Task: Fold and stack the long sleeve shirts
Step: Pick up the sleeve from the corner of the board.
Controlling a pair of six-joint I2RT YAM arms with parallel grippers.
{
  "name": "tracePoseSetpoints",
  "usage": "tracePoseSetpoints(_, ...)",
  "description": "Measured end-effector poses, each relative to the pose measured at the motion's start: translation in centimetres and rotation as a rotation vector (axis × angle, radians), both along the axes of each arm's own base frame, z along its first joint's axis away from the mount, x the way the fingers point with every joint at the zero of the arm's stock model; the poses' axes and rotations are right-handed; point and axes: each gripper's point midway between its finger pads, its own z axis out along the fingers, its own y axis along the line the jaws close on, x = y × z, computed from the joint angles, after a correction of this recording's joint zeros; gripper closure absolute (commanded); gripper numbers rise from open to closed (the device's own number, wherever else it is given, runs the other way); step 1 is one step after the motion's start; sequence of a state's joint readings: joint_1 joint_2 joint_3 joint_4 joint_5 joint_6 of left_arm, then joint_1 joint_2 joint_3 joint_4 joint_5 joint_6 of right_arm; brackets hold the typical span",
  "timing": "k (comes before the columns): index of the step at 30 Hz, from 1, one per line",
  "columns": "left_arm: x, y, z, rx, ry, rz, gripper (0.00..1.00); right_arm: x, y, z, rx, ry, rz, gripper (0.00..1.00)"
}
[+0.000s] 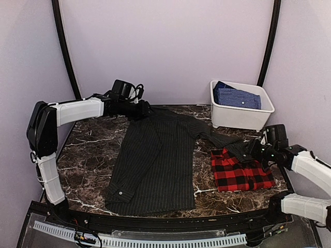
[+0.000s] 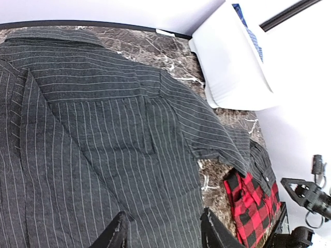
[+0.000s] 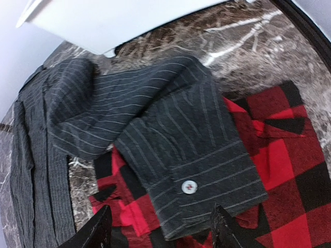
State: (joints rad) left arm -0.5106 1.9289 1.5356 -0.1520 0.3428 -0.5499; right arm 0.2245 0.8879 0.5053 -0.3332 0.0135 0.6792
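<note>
The L gripper (image 2: 164,217) hung w/ jaws apart, holding nothing, just over the top of the dark striped shirt (image 1: 155,160) near its collar. The R gripper (image 3: 160,209) was wide & empty too, right over that shirt's sleeve cuff (image 3: 207,181). The striped shirt lay spread on the bench (image 1: 88,150). Its long sleeve reached out, and the cuff rested on the folded red-and-black plaid shirt (image 1: 240,173), so it prob. blocked a tidy stack. Behind stood a white bin (image 1: 240,116) w/ a blue shirt (image 1: 235,96) inside.
</note>
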Motion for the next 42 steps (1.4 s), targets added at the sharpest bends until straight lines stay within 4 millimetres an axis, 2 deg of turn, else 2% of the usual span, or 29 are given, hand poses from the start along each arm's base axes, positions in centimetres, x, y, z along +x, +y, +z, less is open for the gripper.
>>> tracePoseSetpoints(4,-1.3,0.2,0.6,-0.009,0.001,-0.016,0.53,-0.9,-1.7,-2.1,0.028,0.045,-0.061,0.38)
tracePoseSetpoints(11,-2.1,0.4,-0.7,0.0,0.038,-0.023,0.54,-0.9,-3.6,-4.4,0.113,0.055,-0.134,0.4)
tracePoseSetpoints(15,-2.3,0.3,-0.9,0.001,0.044,-0.027,0.54,-0.2,-4.4,-4.7,0.147,0.045,-0.159,0.41)
tracePoseSetpoints(22,-2.7,0.3,-0.8,-0.002,0.049,-0.029,0.55,0.6,-5.3,-4.0,0.166,-0.004,-0.177,0.45)
tracePoseSetpoints(33,-2.8,0.2,-0.8,-0.005,0.052,-0.033,0.55,0.0,-5.9,-5.6,0.159,0.033,-0.193,0.45)
tracePoseSetpoints(41,-3.3,-0.4,-0.8,-0.005,0.052,-0.049,0.55,0.7,-6.0,-6.0,0.163,0.026,-0.183,0.6)
tracePoseSetpoints(42,-3.4,-0.5,-0.8,-0.005,0.052,-0.052,0.55,0.9,-6.0,-6.0,0.162,0.019,-0.182,0.65)
